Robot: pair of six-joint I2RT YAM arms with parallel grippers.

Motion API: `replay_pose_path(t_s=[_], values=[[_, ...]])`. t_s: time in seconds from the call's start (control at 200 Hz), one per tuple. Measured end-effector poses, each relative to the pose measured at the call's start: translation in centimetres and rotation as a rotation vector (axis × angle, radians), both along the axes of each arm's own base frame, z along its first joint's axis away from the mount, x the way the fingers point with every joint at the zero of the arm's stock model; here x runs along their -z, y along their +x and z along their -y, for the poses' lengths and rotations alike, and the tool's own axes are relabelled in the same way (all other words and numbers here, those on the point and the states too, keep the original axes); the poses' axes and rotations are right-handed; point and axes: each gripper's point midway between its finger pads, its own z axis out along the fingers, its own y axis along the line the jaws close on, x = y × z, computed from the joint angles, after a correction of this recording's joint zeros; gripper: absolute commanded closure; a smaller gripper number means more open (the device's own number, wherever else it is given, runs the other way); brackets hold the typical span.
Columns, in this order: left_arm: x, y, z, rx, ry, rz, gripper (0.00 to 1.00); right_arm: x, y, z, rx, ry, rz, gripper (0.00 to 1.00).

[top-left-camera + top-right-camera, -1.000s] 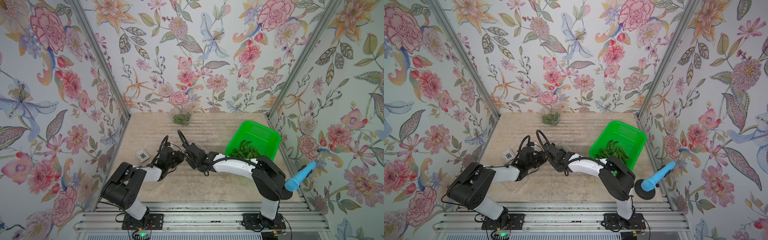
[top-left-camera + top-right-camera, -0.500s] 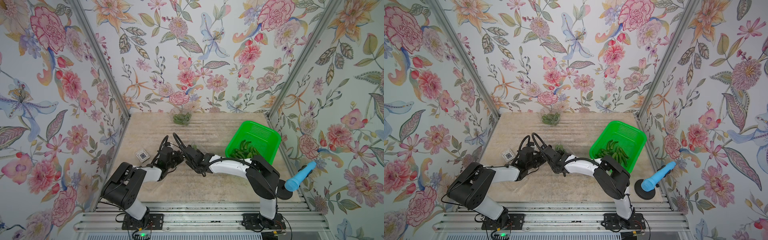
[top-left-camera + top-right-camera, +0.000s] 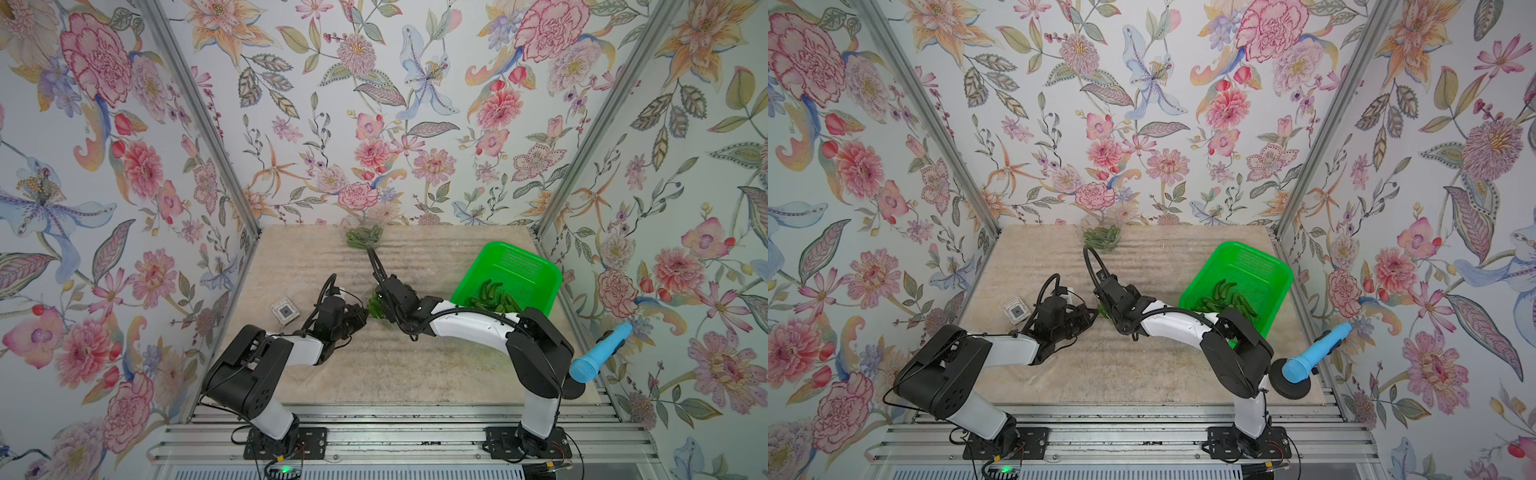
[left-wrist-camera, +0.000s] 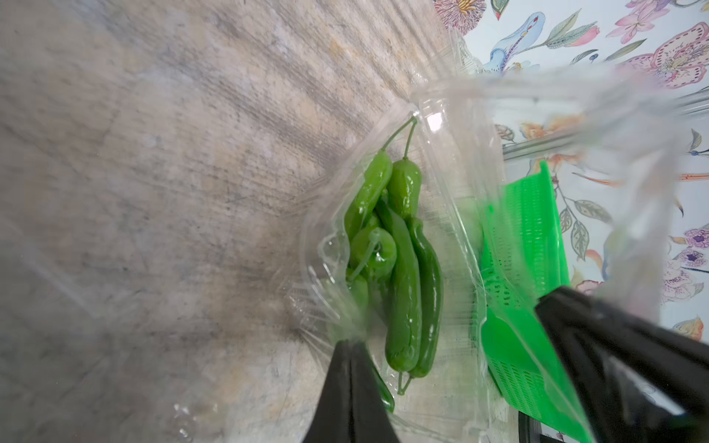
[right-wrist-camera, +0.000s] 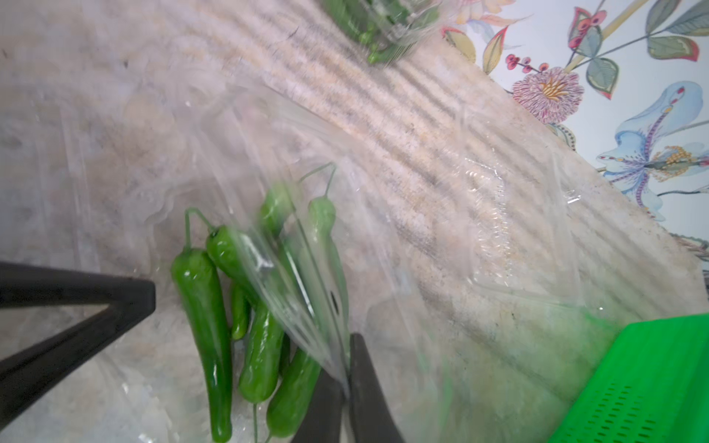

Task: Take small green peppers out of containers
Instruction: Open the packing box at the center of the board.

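Left gripper [image 4: 351,345] pinched shut on the punnet [image 4: 456,172] rim; right gripper [image 5: 345,360] clamped on its lid [image 5: 403,199]; peppers [image 4: 403,276] lie inside, just beyond both fingertips

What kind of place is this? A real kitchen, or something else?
Probably no kitchen but a small robot recording booth: a left arm and a right arm are mounted on a metal rail, flower-print walls close in the table, and a blue microphone stands nearby.
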Motion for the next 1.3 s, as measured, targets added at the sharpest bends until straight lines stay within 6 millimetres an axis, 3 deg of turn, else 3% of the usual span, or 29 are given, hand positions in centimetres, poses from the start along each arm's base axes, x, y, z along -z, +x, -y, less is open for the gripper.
replay_pose_path(t_s=[0.055, 0.17, 0.215, 0.355, 0.53, 0.801, 0.871, 1.001, 1.171, 1.296], values=[[-0.1, 0.0, 0.0, -0.001, 0.003, 0.003, 1.00, -1.1, 0.8, 0.8, 0.025, 0.060, -0.002, 0.84], [-0.1, 0.0, -0.2, -0.005, 0.007, 0.000, 1.00, -2.0, 2.3, 1.8, 0.043, 0.152, -0.035, 0.51], [-0.2, -0.1, -0.3, -0.007, 0.008, -0.003, 1.00, -1.8, 2.7, 2.1, 0.050, 0.174, -0.056, 0.45], [-0.6, -0.5, -0.6, -0.013, 0.019, -0.015, 1.00, -1.9, 3.7, 3.0, 0.046, 0.203, -0.086, 0.34], [-0.4, -0.8, -1.0, -0.024, 0.035, -0.032, 1.00, -3.7, 5.7, 3.8, 0.039, 0.255, -0.077, 0.24], [-0.5, -1.1, -1.1, -0.024, 0.042, -0.045, 1.00, -3.5, 8.9, 9.3, 0.152, 0.266, -0.072, 0.27], [-0.8, -1.1, -1.1, -0.024, 0.039, -0.038, 0.97, -2.9, 8.3, 9.6, 0.147, 0.262, -0.086, 0.33], [-1.9, -0.8, -1.1, -0.025, 0.033, -0.010, 0.86, -2.5, 5.6, 8.2, 0.082, 0.283, -0.145, 0.43], [-2.9, -0.7, -1.1, -0.027, 0.025, 0.016, 0.70, -3.3, 0.0, 2.3, -0.082, 0.384, -0.263, 0.49], [-2.6, -0.7, -1.3, -0.037, 0.034, 0.007, 0.63, -2.0, -4.2, -1.2, -0.156, 0.429, -0.377, 0.51]])
